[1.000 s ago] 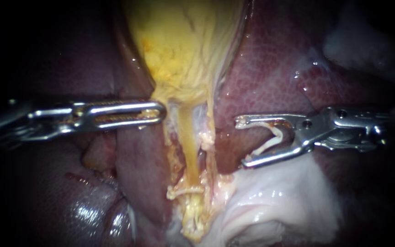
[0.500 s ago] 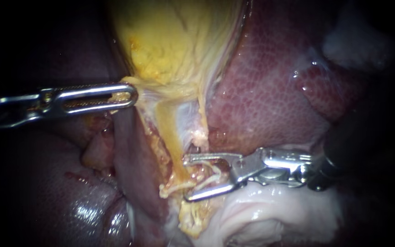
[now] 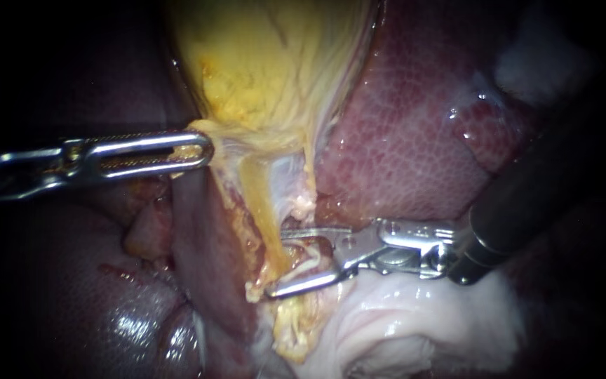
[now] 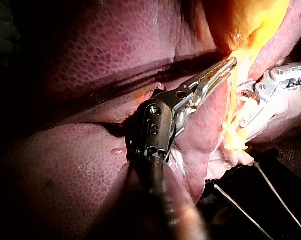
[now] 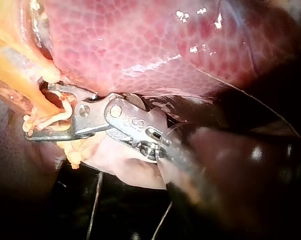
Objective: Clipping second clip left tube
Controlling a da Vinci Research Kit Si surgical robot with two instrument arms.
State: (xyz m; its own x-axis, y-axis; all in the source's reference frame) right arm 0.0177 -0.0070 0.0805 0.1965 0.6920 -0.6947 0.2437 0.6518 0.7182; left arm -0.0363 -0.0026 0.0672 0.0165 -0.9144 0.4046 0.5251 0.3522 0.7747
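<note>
The left instrument's [image 3: 205, 149] pincer is clamped on the gallbladder's [image 3: 275, 70] neck edge. Below that neck, the right instrument's [image 3: 276, 263] spread pincer grips a white clip [image 5: 63, 115] astride the left tube [image 3: 264, 210]. The right wrist view shows the clip's bend beside the tube.

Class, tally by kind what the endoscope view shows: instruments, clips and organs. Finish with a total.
Instruments: 2 - left instrument, right instrument
Clips: 2 - loaded clip, placed clip
Organs: 2 - liver, gallbladder
Total: 6
</note>
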